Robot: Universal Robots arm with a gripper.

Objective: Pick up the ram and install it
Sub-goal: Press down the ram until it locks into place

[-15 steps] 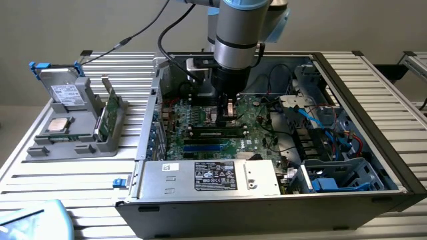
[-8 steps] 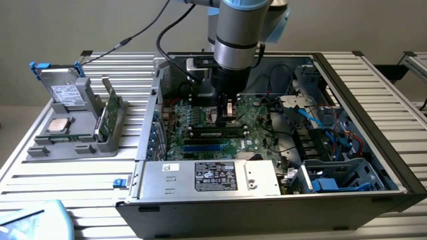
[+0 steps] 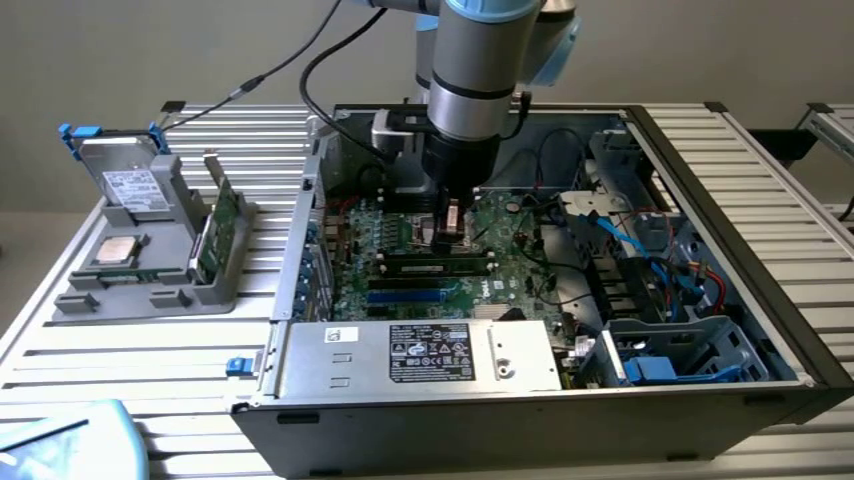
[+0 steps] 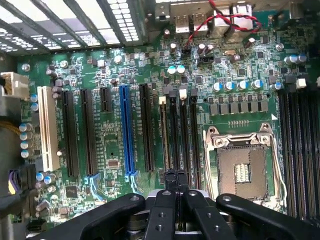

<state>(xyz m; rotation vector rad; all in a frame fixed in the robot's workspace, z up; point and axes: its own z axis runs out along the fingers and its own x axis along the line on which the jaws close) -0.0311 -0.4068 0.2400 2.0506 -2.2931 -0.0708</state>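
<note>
ram (image 3: pixel 430 266) lies seated flat in a slot on the motherboard (image 3: pixel 521 235) inside the open computer case (image 3: pixel 747 330) on the table (image 3: pixel 147 350). just behind it, the hand (image 3: pixel 451 232) hangs with fingers (image 4: pixel 169 181) pressed together, holding nothing.

An open computer case (image 3: pixel 787 330) sits beside a grey tray (image 3: pixel 147 290) holding a hard drive (image 3: pixel 131 187).

- A plain beige wall (image 3: pixel 160 50) runs behind the scene, evenly lit.
- The desk (image 3: pixel 134 360) is built of pale metal slats with dark gaps between them.
- At the exterior view's right, a second slatted frame (image 3: pixel 830 120) stands just beyond the desk's edge.
- Soft, even light, without hard shadows.
</note>
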